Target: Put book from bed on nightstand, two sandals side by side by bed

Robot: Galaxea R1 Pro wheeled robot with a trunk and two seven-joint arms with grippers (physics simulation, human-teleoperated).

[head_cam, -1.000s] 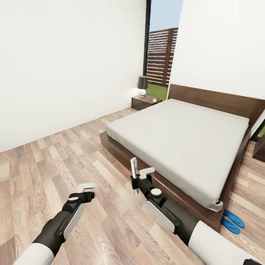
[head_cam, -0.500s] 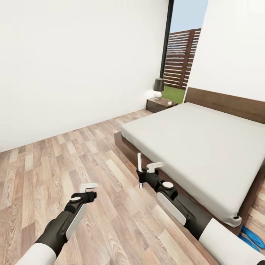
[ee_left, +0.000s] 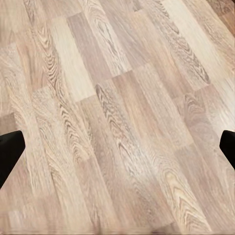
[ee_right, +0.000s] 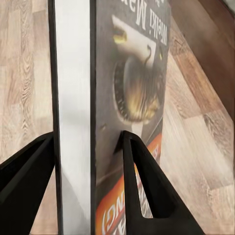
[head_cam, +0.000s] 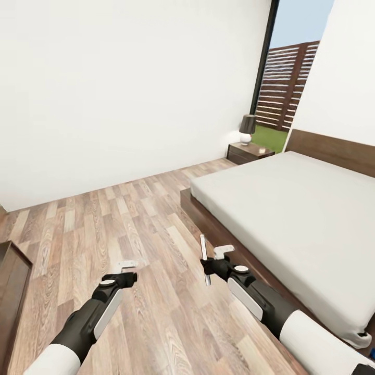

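Observation:
My right gripper is shut on the book, which I hold upright and edge-on above the floor just off the bed's near corner. In the right wrist view the book shows its dark cover with an orange band, clamped between the black fingers. The bed has a grey mattress on a dark wood frame and fills the right side. A nightstand stands at the bed's far corner by the window. My left gripper hangs open over bare floor, as the left wrist view confirms. The sandals are almost out of view.
A dark-shaded lamp sits on the nightstand. A dark wood piece of furniture pokes in at the left edge. White wall runs along the back, with wood-plank floor between it and the bed.
The camera has swung left, so the bed and nightstand sit further right in the picture and the sandals have almost left the frame. Both arms keep their pose, book still held.

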